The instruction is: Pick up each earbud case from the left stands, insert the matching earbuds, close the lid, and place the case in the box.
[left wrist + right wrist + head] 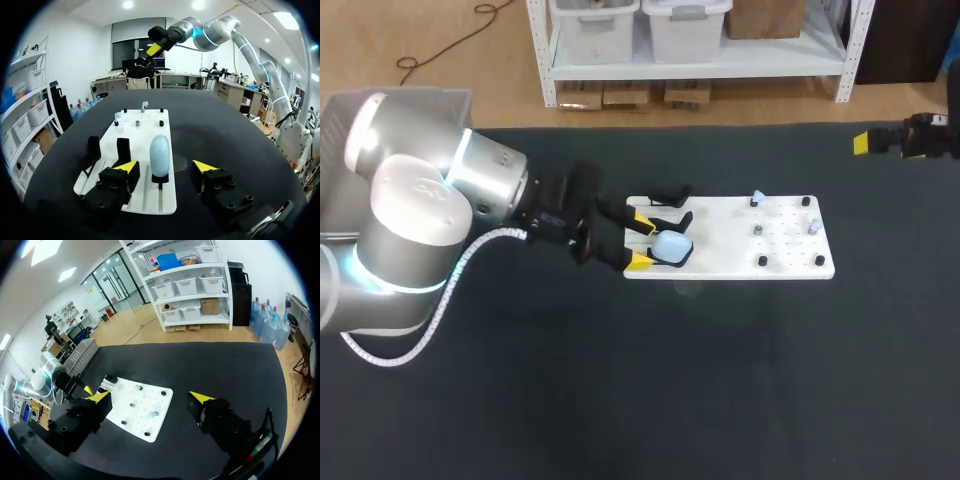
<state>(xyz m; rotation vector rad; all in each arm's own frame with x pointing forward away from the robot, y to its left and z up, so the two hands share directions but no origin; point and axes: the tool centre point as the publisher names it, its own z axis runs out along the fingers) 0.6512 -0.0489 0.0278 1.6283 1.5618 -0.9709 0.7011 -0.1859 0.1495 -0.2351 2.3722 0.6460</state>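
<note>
A pale blue earbud case (671, 245) (159, 154) stands upright on a black stand at the left end of the white board (730, 260) (150, 192). My left gripper (640, 241) (166, 167) is open, one yellow tip on each side of the case, with a gap showing on both sides. Two empty black stands (123, 149) sit beside it. Small pale earbuds (757, 198) (814, 226) (144, 105) rest on pegs at the board's right end. My right gripper (886, 141) (150, 398) hangs open and empty, high over the table's far right.
Black pegs (762, 261) dot the right half of the board (160, 420). A grey crate (340, 130) stands at the far left behind my left arm. Dark table cloth (720, 380) stretches around the board.
</note>
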